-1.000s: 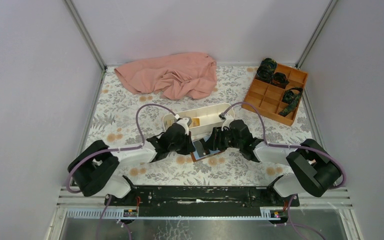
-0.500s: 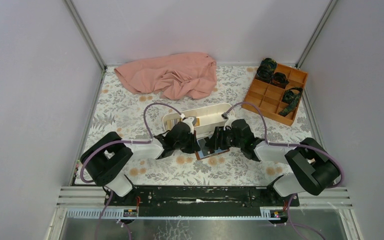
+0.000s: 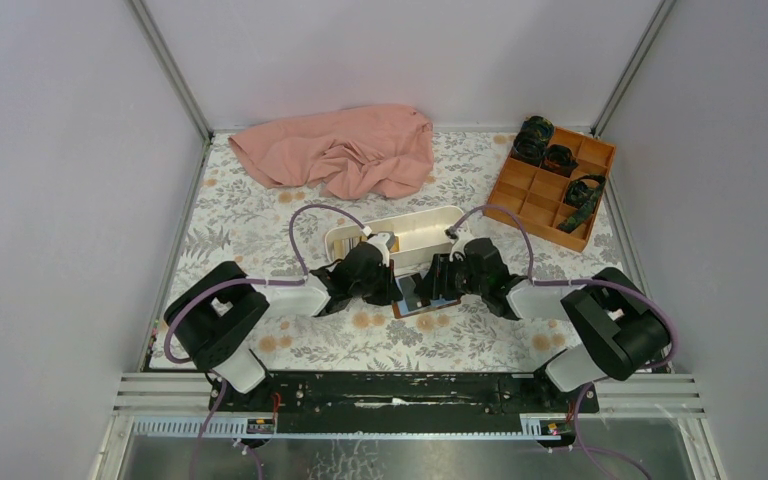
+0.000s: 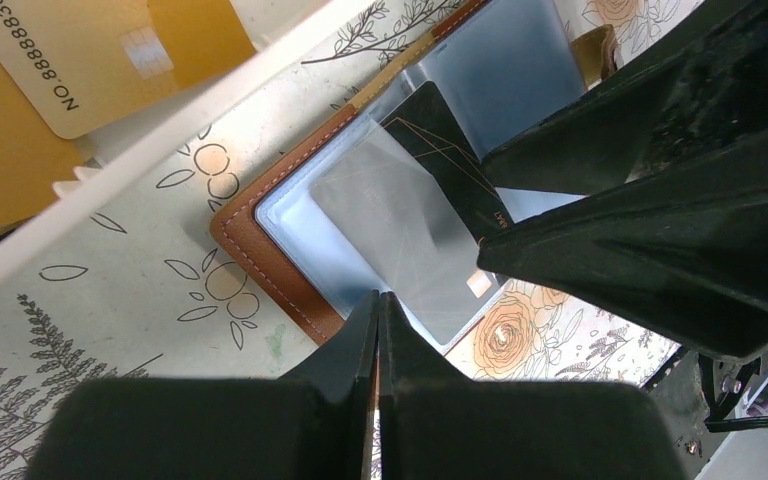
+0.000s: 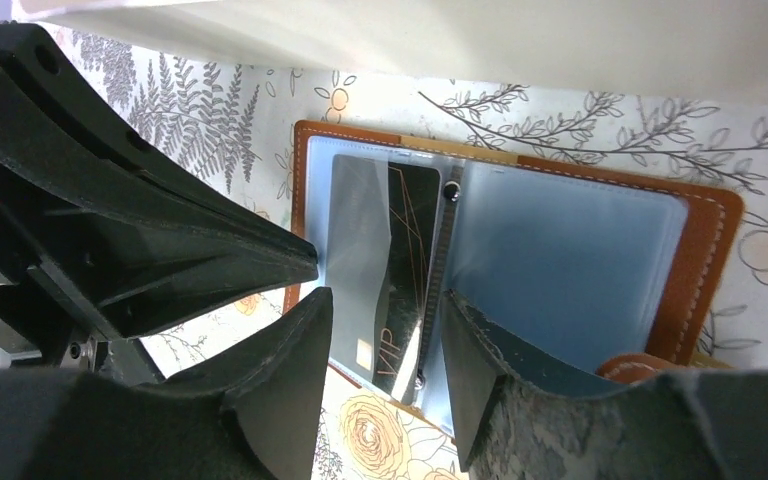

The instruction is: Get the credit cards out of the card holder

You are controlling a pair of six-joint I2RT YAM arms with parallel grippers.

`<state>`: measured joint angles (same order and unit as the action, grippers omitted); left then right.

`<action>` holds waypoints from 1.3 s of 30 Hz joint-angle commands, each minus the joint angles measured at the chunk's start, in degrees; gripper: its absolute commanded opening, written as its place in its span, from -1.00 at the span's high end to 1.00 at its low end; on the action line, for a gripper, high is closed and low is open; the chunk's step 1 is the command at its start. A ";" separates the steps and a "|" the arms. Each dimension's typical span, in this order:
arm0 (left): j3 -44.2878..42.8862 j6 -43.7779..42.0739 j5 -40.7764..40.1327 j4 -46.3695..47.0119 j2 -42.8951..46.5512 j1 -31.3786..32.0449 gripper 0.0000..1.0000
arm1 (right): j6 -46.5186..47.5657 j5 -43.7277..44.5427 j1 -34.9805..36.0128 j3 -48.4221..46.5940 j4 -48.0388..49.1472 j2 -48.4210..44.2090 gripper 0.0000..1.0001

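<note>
Card holder (image 3: 422, 301): lies open on counter (image 3: 260, 230), just before white tray (image 3: 430, 215).
Cards: grey card (image 5: 355, 220) and black card (image 5: 412, 230) tucked in its sleeve; yellow card (image 4: 90, 50) in tray.
Left hand (image 4: 378, 300): closed, empty, over holder's edge.
Right hand (image 5: 385, 320): spread, straddling black card, gripping nothing.

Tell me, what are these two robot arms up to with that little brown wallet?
They are emptying cards out of the open wallet lying on the table. The left gripper is shut, its tip at the wallet's edge, apparently pinning it down. The right gripper is open, poised over a grey card and a black card that still sit in the wallet's sleeves. A yellow card already lies in the white tray beside it.
</note>
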<state>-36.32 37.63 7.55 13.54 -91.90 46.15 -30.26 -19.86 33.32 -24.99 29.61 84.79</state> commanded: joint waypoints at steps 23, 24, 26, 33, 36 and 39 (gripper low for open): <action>0.37 -0.80 -0.46 -1.34 -3.09 0.19 1.00 | -2.64 -10.31 -0.36 2.24 12.98 2.00 1.00; 0.37 -0.80 -0.51 -1.45 -3.05 0.21 1.00 | -2.54 -10.17 -0.36 2.27 12.82 1.85 1.00; 0.29 -0.88 -0.46 -1.54 -3.13 0.19 1.00 | -2.32 -9.76 -0.36 2.11 12.08 1.17 1.00; 0.27 -0.82 -0.22 -1.50 -3.89 0.17 1.00 | -0.15 -4.62 -0.98 2.10 6.42 -4.09 0.92; 0.37 -0.81 -0.14 -1.32 -3.90 0.20 1.00 | 0.63 -3.09 -1.39 1.96 4.17 -5.79 0.92; 0.37 -0.79 -0.10 -1.32 -3.87 0.24 1.00 | 1.06 -2.33 -1.74 1.97 2.88 -6.97 0.92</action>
<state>-36.77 37.63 8.14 15.20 -93.32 46.15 -30.85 -23.88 32.18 -22.61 33.17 80.49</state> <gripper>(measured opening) 0.009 0.041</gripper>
